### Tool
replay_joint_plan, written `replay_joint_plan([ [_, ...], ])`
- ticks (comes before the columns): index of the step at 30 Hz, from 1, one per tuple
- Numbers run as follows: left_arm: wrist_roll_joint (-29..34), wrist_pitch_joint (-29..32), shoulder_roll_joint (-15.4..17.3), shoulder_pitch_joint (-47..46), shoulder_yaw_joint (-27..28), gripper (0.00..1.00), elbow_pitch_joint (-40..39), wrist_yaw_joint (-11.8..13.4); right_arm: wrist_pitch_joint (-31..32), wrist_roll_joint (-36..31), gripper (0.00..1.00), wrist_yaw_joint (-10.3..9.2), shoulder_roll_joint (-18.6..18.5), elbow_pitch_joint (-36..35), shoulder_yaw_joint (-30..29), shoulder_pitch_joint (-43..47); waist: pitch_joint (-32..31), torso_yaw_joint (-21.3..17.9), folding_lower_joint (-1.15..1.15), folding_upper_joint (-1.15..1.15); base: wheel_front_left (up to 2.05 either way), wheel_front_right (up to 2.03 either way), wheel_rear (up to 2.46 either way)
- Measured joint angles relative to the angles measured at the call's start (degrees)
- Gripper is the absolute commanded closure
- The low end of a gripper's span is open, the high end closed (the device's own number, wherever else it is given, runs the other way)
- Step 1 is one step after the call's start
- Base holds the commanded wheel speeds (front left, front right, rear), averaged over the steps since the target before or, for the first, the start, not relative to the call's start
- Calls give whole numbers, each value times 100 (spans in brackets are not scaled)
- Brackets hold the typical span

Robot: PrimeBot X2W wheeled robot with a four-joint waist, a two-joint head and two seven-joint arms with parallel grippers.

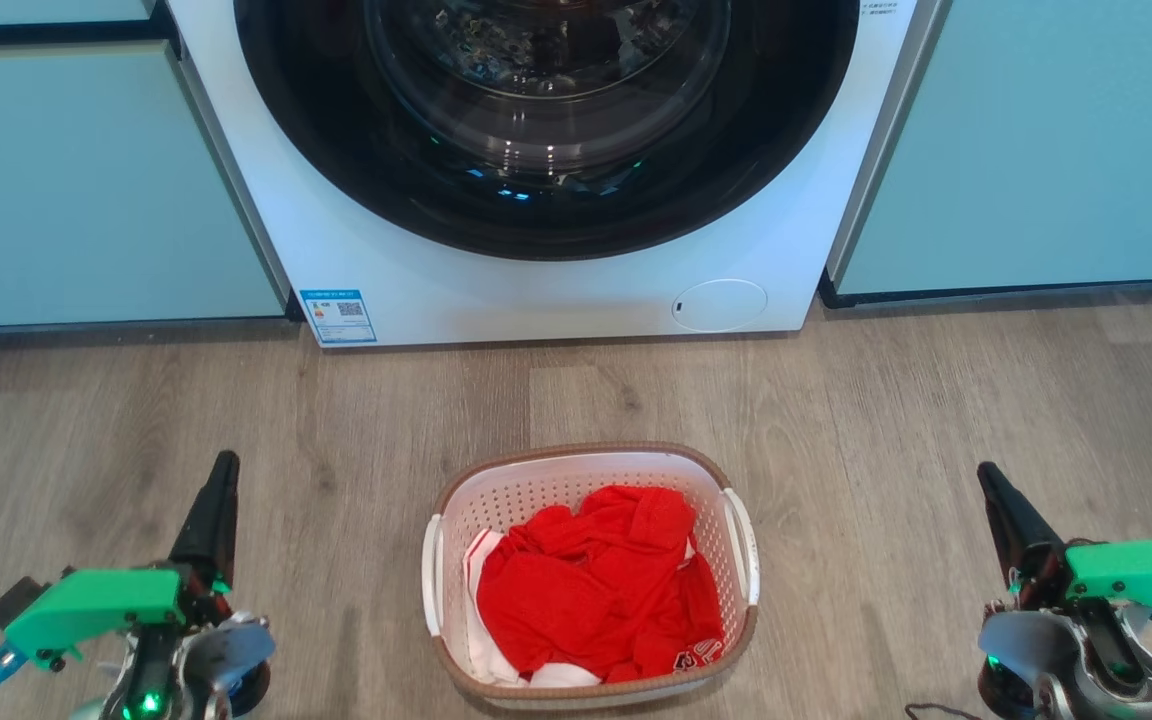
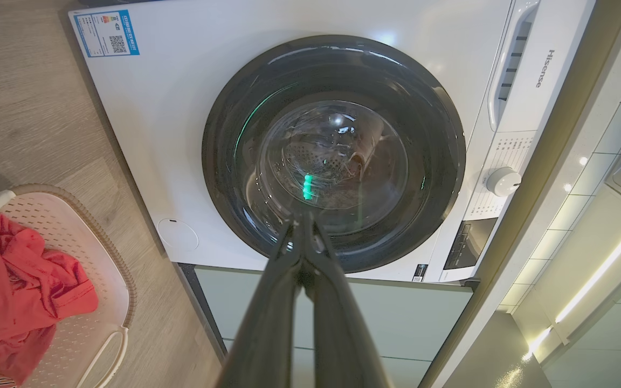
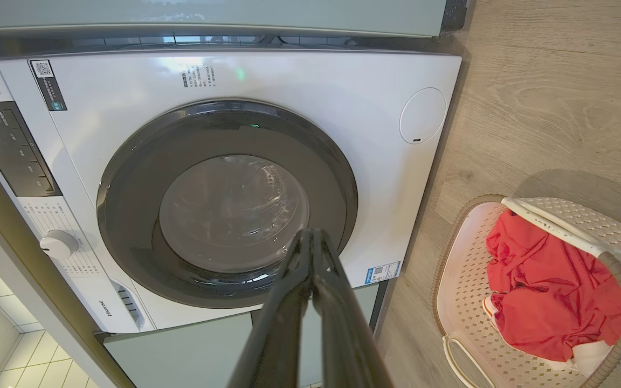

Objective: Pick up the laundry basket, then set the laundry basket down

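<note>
On the wood floor (image 1: 896, 420), just in front of the white washing machine (image 1: 536, 295), sits the laundry basket (image 1: 586, 448). It stands flat and upright, with red clothes (image 1: 591, 590) and a bit of white cloth (image 1: 479, 570) piled inside. The left gripper (image 1: 223, 478) hangs low on the basket's left, well apart from it, its two dark fingers pressed together on nothing. The right gripper (image 1: 992, 487) hangs on the other side, also well apart, fingers pressed together too. Both point toward the washer's round dark door (image 1: 546, 130).
</note>
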Motion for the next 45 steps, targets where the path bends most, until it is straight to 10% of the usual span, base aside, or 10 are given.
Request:
replay_joint_plan([
  [45,8,0,-2,0,1,100,0,0,5,-1,100,0,0,0,-3,0,0,0,0,0,0,0,0],
])
